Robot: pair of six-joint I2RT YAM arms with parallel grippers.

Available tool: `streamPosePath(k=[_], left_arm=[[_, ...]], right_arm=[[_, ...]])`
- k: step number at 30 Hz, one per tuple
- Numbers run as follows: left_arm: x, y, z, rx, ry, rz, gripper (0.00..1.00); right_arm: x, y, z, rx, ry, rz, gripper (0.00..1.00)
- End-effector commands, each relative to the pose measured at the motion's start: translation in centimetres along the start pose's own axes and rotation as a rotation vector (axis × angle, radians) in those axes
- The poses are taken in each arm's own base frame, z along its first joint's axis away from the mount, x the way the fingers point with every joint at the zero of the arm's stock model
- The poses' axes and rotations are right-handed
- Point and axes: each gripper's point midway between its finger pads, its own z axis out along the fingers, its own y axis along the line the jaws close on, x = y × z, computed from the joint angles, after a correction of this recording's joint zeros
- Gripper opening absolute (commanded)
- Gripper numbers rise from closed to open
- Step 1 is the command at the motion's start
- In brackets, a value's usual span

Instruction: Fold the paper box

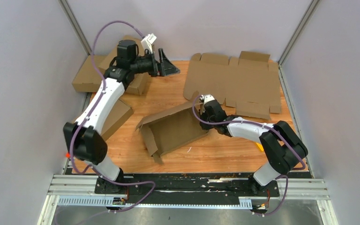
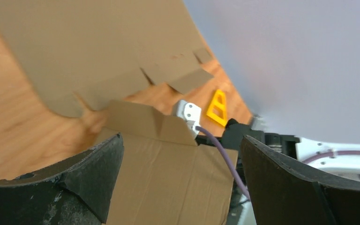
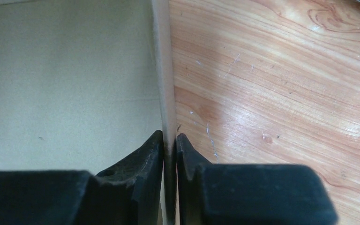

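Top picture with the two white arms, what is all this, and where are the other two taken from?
Those are two robot arms bolted to a wooden table, filmed from above. The other pictures come from a camera on each wrist, looking past its black jaws. The right arm has its jaws shut on one wall of the half-folded paper box in the middle. The left arm is raised at the far left, jaws wide open, holding nothing. A flat cardboard cutout lies far right; folded cardboard boxes sit far left.
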Motion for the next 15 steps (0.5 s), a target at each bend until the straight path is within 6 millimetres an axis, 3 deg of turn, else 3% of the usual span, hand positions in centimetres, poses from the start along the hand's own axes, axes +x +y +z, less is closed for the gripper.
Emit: streamPosePath(k=[1, 4, 7, 11, 15], left_arm=[[0.5, -0.3, -5.6, -0.272, -0.029, 0.278, 1.00], [2.3, -0.3, -8.2, -0.399, -0.041, 0.437, 1.00], [4.9, -1.5, -8.6, -0.424, 0.008, 0.635, 1.00], [7.9, -2.7, -7.6, -0.398, 0.099, 0.854, 1.00], [10.6, -2.5, -6.0, -0.302, 0.256, 0.869, 1.00]], right_arm=[[0.7, -1.4, -0.1, 0.095, 0.037, -0.030, 0.19], [0.6, -1.3, -0.1, 0.087, 0.034, -0.023, 0.21], [0.5, -0.6, -0.2, 0.052, 0.031, -0.020, 0.23], [0.3, 0.3, -0.3, 0.000, 0.024, -0.024, 0.24], [0.2, 0.6, -0.4, -0.020, 0.025, -0.029, 0.24]])
